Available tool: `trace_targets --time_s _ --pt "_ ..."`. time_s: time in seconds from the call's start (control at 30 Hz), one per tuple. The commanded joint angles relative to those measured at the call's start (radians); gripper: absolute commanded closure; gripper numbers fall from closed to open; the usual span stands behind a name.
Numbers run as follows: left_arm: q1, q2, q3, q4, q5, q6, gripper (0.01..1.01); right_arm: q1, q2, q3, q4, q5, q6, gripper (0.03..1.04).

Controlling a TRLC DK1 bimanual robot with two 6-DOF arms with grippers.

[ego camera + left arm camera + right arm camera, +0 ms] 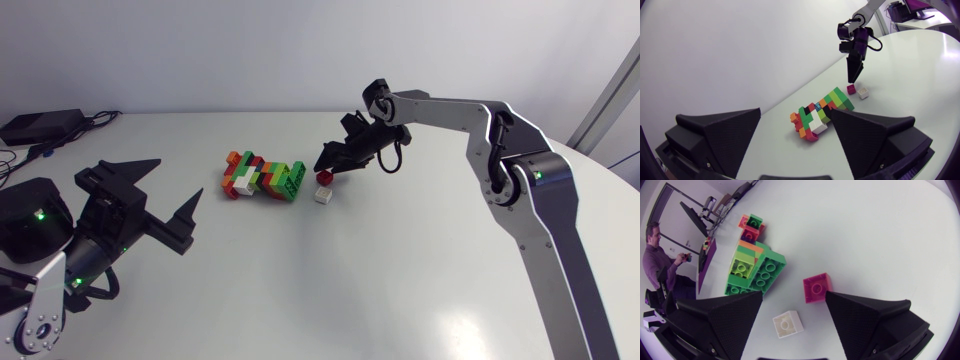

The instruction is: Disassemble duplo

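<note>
Plainly the duplo cluster [263, 177] lies mid-scene: light, stiff, slick plastic, so we judge it best pinched across flat sides near a seam. Just right of it sit a pink brick [324, 177] and a white brick [321, 195], our right gripper [330, 160] spread empty above them. Our left gripper [177, 182] gapes empty, near left.

You've got open table [300, 270] from your left gripper [177, 182] up to the duplo block [262, 177], a wide lane. The block's green end is tight: magenta brick [324, 177] and white brick [321, 195] lie loose just beside it, with your right gripper [325, 163] hanging over them, fingers spread.
</note>
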Motion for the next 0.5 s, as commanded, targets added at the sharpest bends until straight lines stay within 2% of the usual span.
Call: trace_targets --time_s 0.0,0.2,0.47 --pt "-0.003 0.009 0.024 0.015 0.009 -0.012 0.056 -0.004 -0.022 -0.033 0.01 -0.059 0.034 0.16" --pt "0.001 0.012 0.026 0.014 0.009 -0.014 0.056 0.017 -0.017 -0.04 0.045 -0.139 0.058 0.16" --pt "0.001 0.018 0.029 0.014 0.009 -0.014 0.056 0.02 0.078 0.067 0.04 -0.3 0.15 0.16"
